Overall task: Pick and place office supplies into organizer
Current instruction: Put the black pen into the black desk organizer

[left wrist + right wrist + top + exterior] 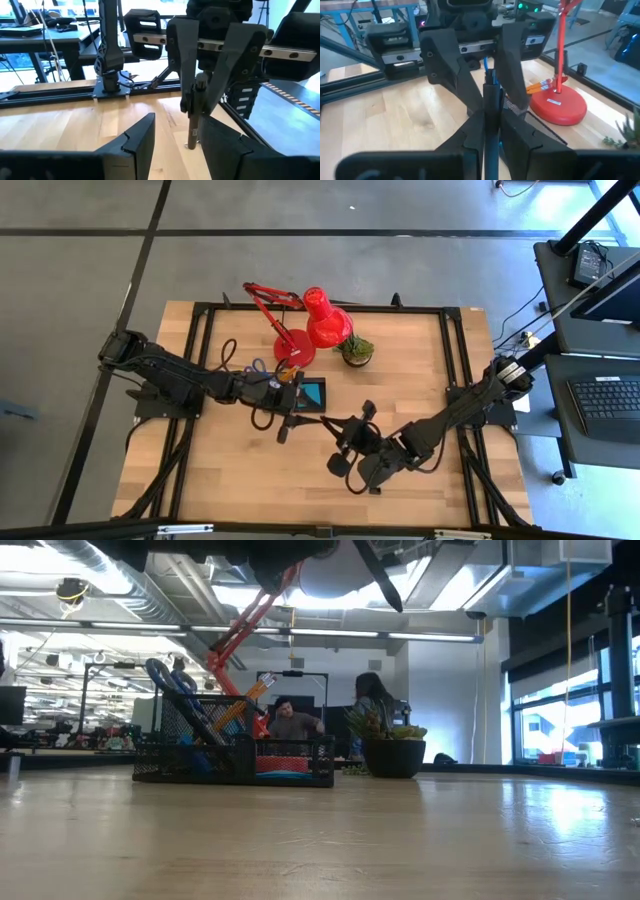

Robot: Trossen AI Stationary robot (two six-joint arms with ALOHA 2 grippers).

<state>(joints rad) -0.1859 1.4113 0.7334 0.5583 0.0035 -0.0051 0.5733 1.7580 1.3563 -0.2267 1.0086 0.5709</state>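
My right gripper [337,426] [490,131] is shut on a black pen [320,421] [195,112] above the middle of the table. My left gripper [303,418] [175,146] faces it, open. Its two fingers [440,62] stand on either side of the pen's free end, and no touch shows. Just beyond the left gripper stands the black mesh organizer [296,380] [235,755], with a blue note pad [312,393] in its tray, and blue-handled scissors [165,680] and orange pencils [245,695] upright in its slots. My right gripper pinches the pen's shaft [198,92] between its two fingers [180,75]. They come from the table's right, tipped slightly down. The pen lies along the fingers, and its free end [192,142] sticks out past their tips toward my left gripper, clear of the table.
A red desk lamp [318,320] stands with its round base [557,107] behind the organizer, and a small potted plant [356,350] sits to the right of it. Bare wood [250,480] lies toward the near edge. People sit in the room beyond [290,720].
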